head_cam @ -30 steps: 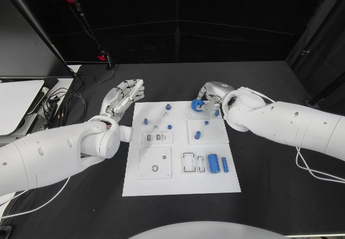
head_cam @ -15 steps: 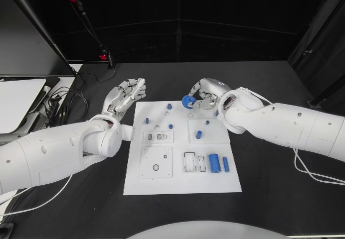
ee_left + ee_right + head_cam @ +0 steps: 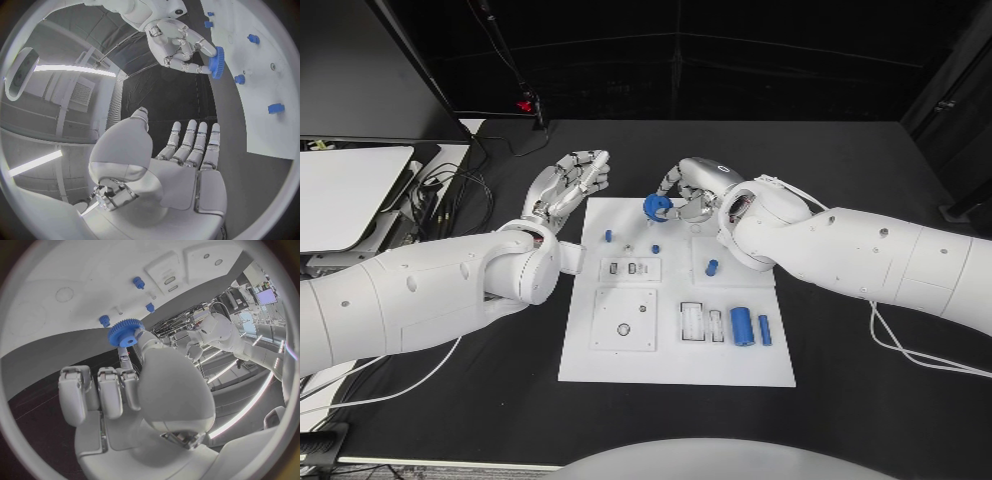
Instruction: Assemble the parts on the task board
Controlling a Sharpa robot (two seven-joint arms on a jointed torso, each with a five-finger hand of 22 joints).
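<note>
Head view gives me the right hand over the far edge of the task board, its fingertips pinching a small blue gear. The right wrist view shows that gear plainly: a toothed disc with a centre hole, matte plastic by the look of it, held at the fingertips while the other fingers lie curled in below. I judge the step in hand to be carrying the gear to its seat; it hangs above the board's far part, near a few short blue pegs standing there. The next move, as I read it, calls for lining the gear's hole over a post and lowering it straight, but I cannot tell from here which post is meant.

My left hand lies off the board's far left corner, fingers straight and side by side, holding nothing; the left wrist view confirms a flat, bare palm.

Toward the near right of the smooth white board lie a thick blue cylinder and a thinner blue bar, beside pale slotted insets.
</note>
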